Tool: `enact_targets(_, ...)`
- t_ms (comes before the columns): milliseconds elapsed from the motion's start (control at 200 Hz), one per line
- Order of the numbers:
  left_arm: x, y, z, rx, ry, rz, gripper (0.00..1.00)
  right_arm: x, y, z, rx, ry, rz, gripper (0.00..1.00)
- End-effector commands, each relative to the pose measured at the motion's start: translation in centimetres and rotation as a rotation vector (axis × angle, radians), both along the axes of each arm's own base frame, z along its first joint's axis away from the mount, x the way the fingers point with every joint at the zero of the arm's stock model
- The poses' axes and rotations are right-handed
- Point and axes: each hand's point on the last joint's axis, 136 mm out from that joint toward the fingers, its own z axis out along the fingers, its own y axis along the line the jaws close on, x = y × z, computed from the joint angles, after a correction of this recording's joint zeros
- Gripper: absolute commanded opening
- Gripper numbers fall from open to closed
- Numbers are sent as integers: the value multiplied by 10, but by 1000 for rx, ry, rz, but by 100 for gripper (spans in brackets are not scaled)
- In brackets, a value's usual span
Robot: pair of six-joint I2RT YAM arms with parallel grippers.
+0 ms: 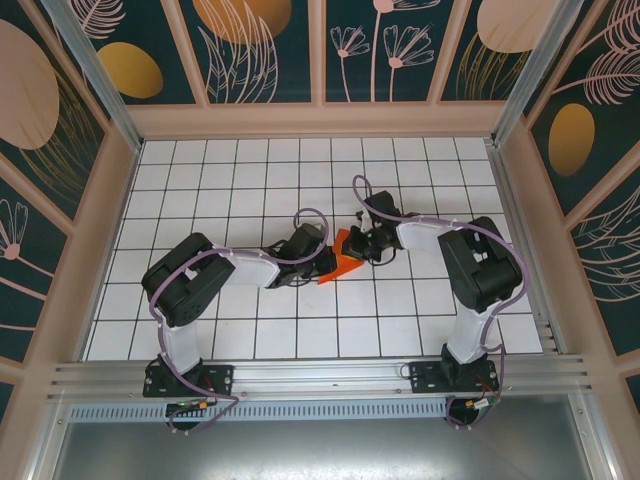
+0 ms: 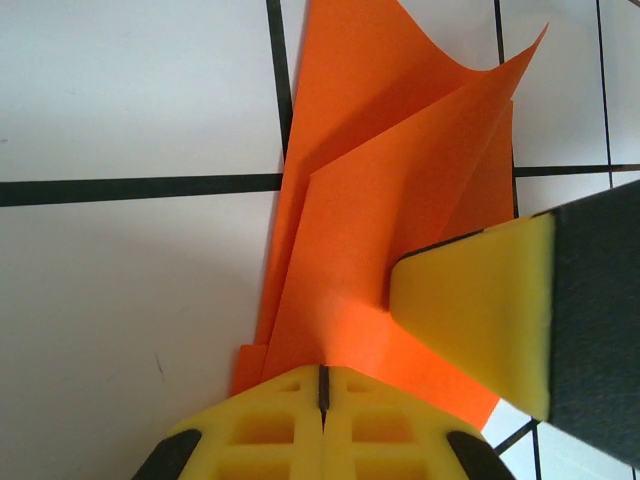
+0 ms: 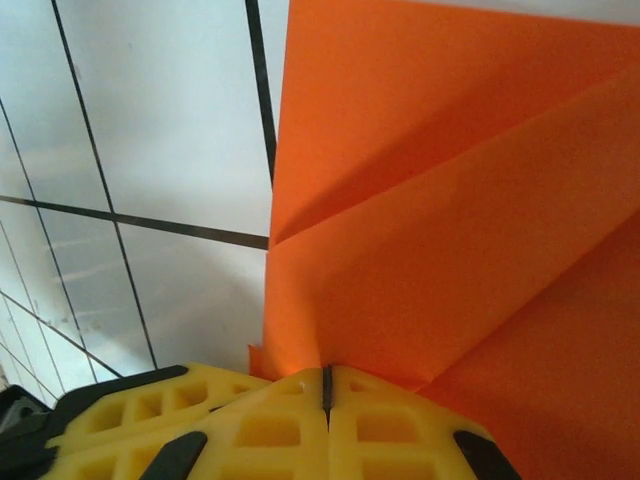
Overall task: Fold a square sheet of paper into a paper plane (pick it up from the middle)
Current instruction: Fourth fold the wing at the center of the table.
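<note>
The orange-red sheet of paper [image 1: 345, 262] is folded into overlapping layers with diagonal creases, a rough paper plane shape, and sits mid-table between the two arms. My left gripper [image 1: 322, 262] is shut on its left end; in the left wrist view the yellow jaws [image 2: 322, 385] meet with the paper [image 2: 380, 200] pinched between them. My right gripper [image 1: 366, 246] is shut and presses on the middle of the paper [image 3: 430, 200], close to the left gripper. The right gripper's yellow fingertip [image 2: 480, 310] presses against the paper in the left wrist view.
The white tabletop with a black grid [image 1: 250, 180] stretches around the paper. Dark teal patterned walls [image 1: 320, 120] in beige frames enclose the back and sides. An aluminium rail [image 1: 320, 375] runs along the near edge where both arm bases are bolted.
</note>
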Motion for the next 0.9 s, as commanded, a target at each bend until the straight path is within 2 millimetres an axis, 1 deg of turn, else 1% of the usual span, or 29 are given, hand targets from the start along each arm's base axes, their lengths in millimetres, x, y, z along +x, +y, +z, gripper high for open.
enact_targets(0,-26,26,-47,146,129,-18,0,-2,-6,-16,-33,-24,47,0)
enact_targets(110,-28,29,-48,155,134,-20,0,7,-24,-27,-85,-47,25,0)
enact_targets(170,-31,31,-50,160,142,-23,0,15,-33,-25,-92,-74,1,0)
enact_targets(320,-36,34,-55,163,156,-33,0,48,-65,-20,-137,-145,-113,0)
enact_targets(380,-37,33,-54,160,155,-39,0,59,-73,-15,-136,-162,-150,0)
enact_targets(415,-37,32,-54,158,152,-41,0,64,-76,-8,-129,-179,-165,0)
enact_targets(460,-36,31,-53,157,151,-44,0,68,-76,3,-117,-212,-169,0)
enact_targets(520,-35,30,-53,155,148,-48,0,68,-74,19,-87,-257,-166,0)
enact_targets(570,-34,29,-52,156,143,-49,0,64,-69,31,-49,-281,-154,0)
enact_targets(630,-33,28,-51,154,140,-51,0,55,-62,39,-2,-296,-132,0)
enact_targets(691,-32,27,-52,154,139,-52,0,45,-51,41,35,-296,-97,0)
enact_targets(791,-32,27,-52,157,138,-52,0,32,-33,34,53,-266,-39,0)
enact_targets(891,-31,27,-51,162,136,-54,0,26,-15,25,67,-240,17,0)
